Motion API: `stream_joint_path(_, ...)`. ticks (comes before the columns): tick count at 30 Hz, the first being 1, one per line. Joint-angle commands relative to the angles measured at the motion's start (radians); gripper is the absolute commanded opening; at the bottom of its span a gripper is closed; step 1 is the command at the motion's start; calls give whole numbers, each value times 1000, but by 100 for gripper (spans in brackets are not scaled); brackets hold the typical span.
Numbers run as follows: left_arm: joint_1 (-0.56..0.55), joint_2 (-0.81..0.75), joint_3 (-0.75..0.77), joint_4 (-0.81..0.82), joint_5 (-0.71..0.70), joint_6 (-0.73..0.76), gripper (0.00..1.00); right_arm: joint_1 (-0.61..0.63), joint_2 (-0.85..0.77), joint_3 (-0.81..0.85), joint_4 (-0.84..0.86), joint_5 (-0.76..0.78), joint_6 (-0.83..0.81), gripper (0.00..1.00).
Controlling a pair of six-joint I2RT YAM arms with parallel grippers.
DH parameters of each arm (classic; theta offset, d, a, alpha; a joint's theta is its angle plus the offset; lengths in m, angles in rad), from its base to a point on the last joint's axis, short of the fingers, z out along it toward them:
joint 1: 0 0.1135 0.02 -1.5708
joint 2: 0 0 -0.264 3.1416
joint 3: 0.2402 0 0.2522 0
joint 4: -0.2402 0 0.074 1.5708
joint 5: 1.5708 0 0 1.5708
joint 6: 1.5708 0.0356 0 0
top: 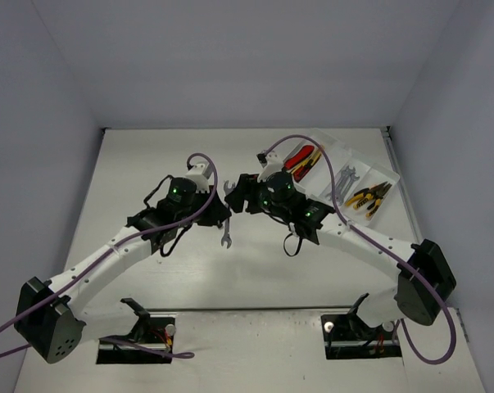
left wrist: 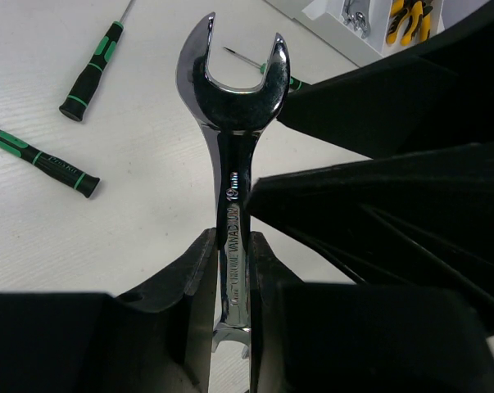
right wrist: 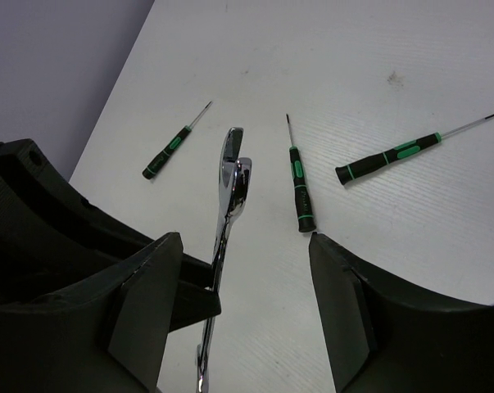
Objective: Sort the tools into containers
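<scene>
At bench centre: gripping a silver open-end wrench (left wrist: 234, 90) by the shank in the left pincer (left wrist: 230, 241), clamped narrow, apparently lifted off the white bench (top: 148, 164). Straddling it with the right pincer (right wrist: 242, 237), spread wide; contact unclear. Looks like a handover toward the white translucent compartment tray (top: 396, 175), far right by the bench edge. Already in there: yellow-handled pliers (top: 368, 196), second silver wrench (top: 350, 174), red-black knives (top: 302, 160). Leaves three thin black-green screwdrivers (right wrist: 301, 188) loose. Open room far-left; tight between arms.
</scene>
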Motion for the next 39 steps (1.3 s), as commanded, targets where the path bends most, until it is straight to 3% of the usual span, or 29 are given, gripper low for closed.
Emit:
stream_joint_path(1,-7,-42,39,100,1,-1,0,8,35,71,107,26,-13,59)
stream_joint_path(4,-11,-43,38,104,1,-1,0,9,58,81,115,20,-10,57)
stream_joint_path(11,-16,-42,38,112,-2,8,0,15,105,70,162,0,13,39)
stream_joint_path(12,-14,-40,40,107,-2,11,0,13,108,67,164,-3,14,35)
stream_joint_path(16,-14,-39,48,105,-13,18,0,14,103,54,166,18,9,3)
stream_joint_path(20,-14,-37,50,90,-36,33,3,8,89,47,165,31,-1,0)
stream_joint_path(22,-15,-37,48,84,-41,33,18,0,78,39,164,42,1,0)
stream_joint_path(24,-14,-37,50,74,-50,34,44,-28,58,28,159,51,5,0)
stream_joint_path(25,-14,-38,53,65,-57,38,51,-44,50,25,153,51,5,0)
stream_joint_path(27,-13,-40,67,30,-89,56,62,-106,23,15,129,53,4,0)
stream_joint_path(33,24,-70,168,-172,-295,132,75,-490,-41,52,-51,-39,13,0)
stream_joint_path(39,211,-109,224,-270,-269,205,82,-850,82,130,-109,-111,-1,0)
